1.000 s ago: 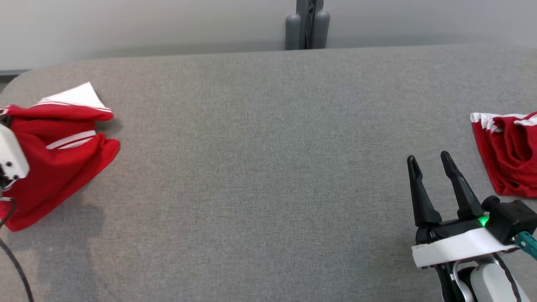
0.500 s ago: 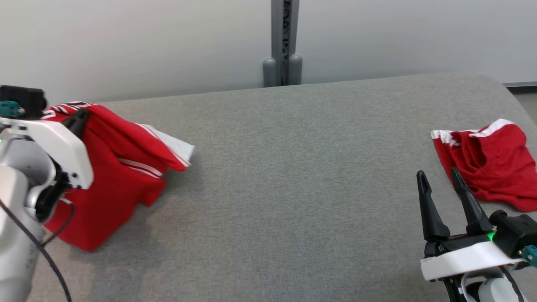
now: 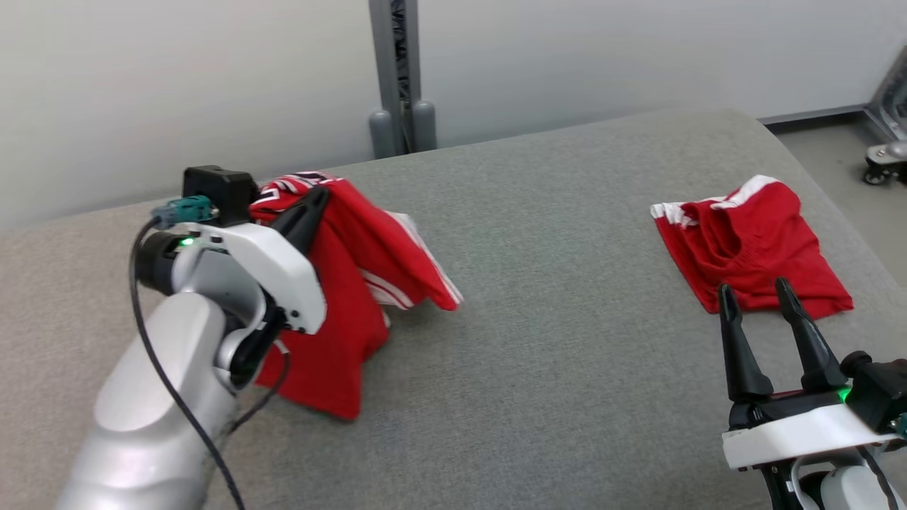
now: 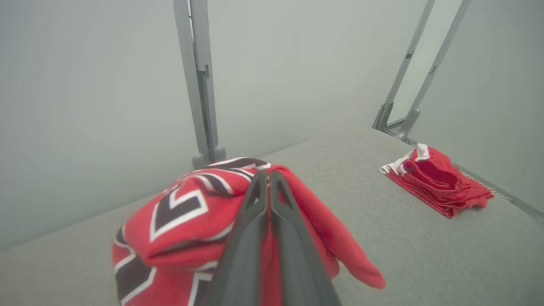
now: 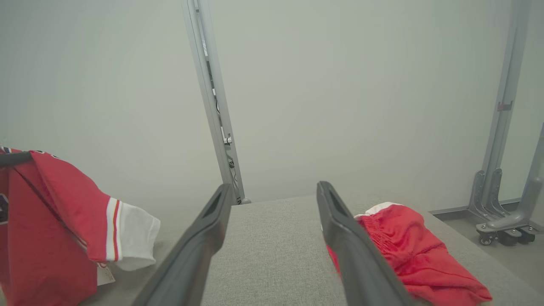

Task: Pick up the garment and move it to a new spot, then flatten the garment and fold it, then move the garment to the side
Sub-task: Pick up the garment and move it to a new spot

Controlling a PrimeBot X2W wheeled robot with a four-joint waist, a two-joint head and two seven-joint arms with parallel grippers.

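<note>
Pinched in the left gripper's [image 3: 322, 193] jaws, the red jersey [image 3: 351, 297] is now lifted in from nine o'clock for relocation; the right gripper's [image 3: 752, 287] jaws are spread.

Tally, this moment:
- Red garments x2: jersey [image 3: 354, 283] w/ white-striped sleeves, white-trimmed red piece [image 3: 751, 241].
- End effectors x2: left end effector [image 3: 322, 193], right end effector [image 3: 753, 287].
- Worktop [image 3: 553, 368] x1, grey fabric.
- Upright grey post [image 3: 397, 64] x1, behind worktop.
- Wheeled frame base [image 3: 886, 152] x1, far right.
</note>
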